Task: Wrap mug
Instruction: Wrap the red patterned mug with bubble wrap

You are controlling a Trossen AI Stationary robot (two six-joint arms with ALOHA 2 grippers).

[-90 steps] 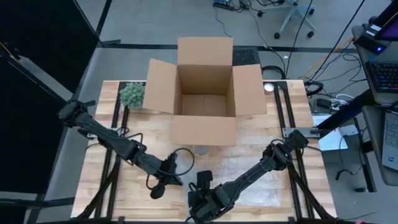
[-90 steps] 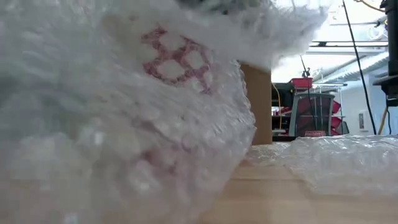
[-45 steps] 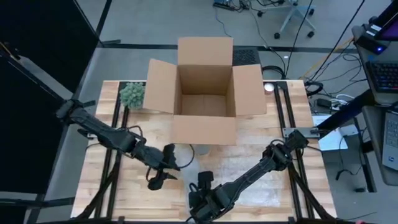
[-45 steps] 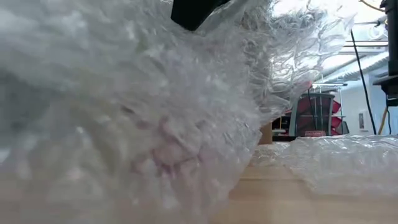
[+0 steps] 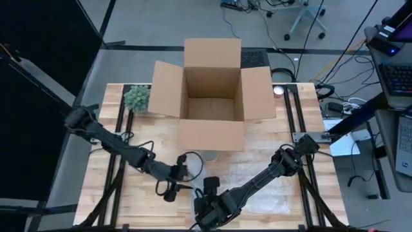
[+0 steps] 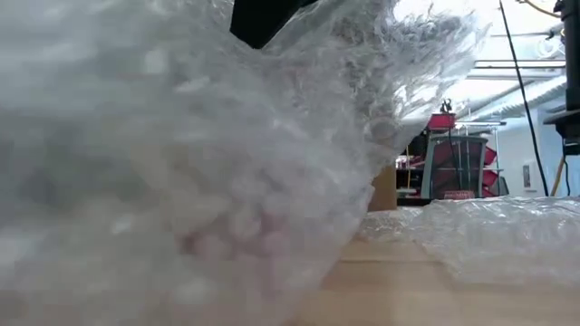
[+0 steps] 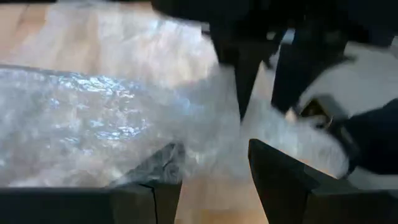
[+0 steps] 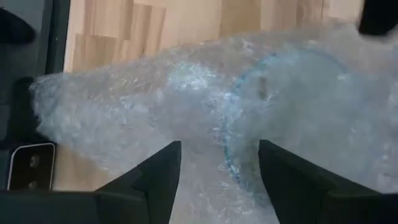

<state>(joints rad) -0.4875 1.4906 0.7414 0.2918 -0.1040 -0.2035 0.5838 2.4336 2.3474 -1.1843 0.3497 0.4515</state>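
The mug is bundled in clear bubble wrap (image 6: 181,136). Its blue rim (image 8: 231,118) shows through the wrap in the right wrist view, and a reddish pattern (image 6: 231,246) shows low in the bundle in the low view. My right gripper (image 8: 217,177) (image 5: 207,191) sits near the table's front edge, its fingers closed in on the wrapped bundle. My left gripper (image 7: 211,183) (image 5: 170,191) stands open just left of it, with wrap lying between its fingers. The rest of the sheet (image 5: 270,187) trails flat toward the right. My left gripper has bubble wrap (image 7: 124,124) lying against one finger (image 7: 158,177); I cannot tell whether the other finger touches anything. My right gripper has the wrapped mug between its two fingers, and the blue rim (image 8: 229,155) runs down into the gap. The fingers come from above. The wrap hides the contact itself.
An open cardboard box (image 5: 212,96) stands at the far middle of the table, with a small green plant (image 5: 136,98) to its left. The loose sheet (image 6: 489,235) covers the table to the right of the bundle. Bare wood lies at the near left.
My left gripper has swung toward the far edge and come back down close beside the right gripper. In the low view the wrap has risen over the bundle. The mug's reddish pattern has gone from high on the bundle to low and is now veiled.
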